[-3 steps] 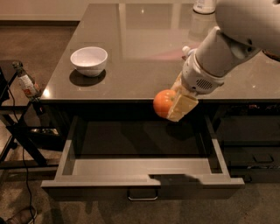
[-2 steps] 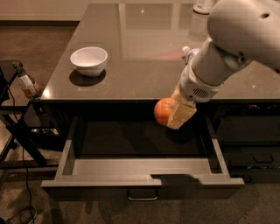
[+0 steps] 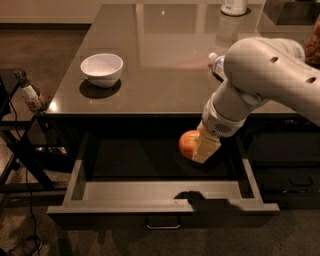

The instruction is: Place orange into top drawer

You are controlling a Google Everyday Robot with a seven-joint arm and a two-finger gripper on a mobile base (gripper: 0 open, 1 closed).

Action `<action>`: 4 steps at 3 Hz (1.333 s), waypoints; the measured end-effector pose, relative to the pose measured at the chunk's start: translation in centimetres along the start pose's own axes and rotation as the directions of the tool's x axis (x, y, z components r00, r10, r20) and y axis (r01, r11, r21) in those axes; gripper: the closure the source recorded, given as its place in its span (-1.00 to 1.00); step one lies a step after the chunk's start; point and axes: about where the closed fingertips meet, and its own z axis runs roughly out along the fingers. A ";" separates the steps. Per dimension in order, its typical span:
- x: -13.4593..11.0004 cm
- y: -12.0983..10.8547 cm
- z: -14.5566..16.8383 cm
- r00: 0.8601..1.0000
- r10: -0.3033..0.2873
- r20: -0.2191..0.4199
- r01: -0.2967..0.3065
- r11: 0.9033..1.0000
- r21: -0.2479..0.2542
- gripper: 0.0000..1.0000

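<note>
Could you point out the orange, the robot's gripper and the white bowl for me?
orange [image 3: 187, 143]: camera view, its bare left side.
gripper [image 3: 198, 150]: camera view, between its fingertips, shut on the orange over the open top drawer [image 3: 100, 210].
white bowl [image 3: 102, 80]: camera view, its outer front wall.

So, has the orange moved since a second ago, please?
Yes: the orange, in the pincer, dropped from the counter edge down into the top drawer.

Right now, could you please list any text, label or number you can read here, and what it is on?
None can be read.
Labels on the far container and the left bottle are too blurred.
The gripper holds the orange over the open drawer.
</note>
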 end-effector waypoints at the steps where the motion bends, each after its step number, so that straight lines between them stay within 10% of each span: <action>1: 0.9 -0.6 2.4 1.000 0.004 -0.006 -0.004 1.000 0.004 1.00; 4: 2.2 0.1 8.9 0.999 0.024 -0.021 -0.025 0.999 -0.033 1.00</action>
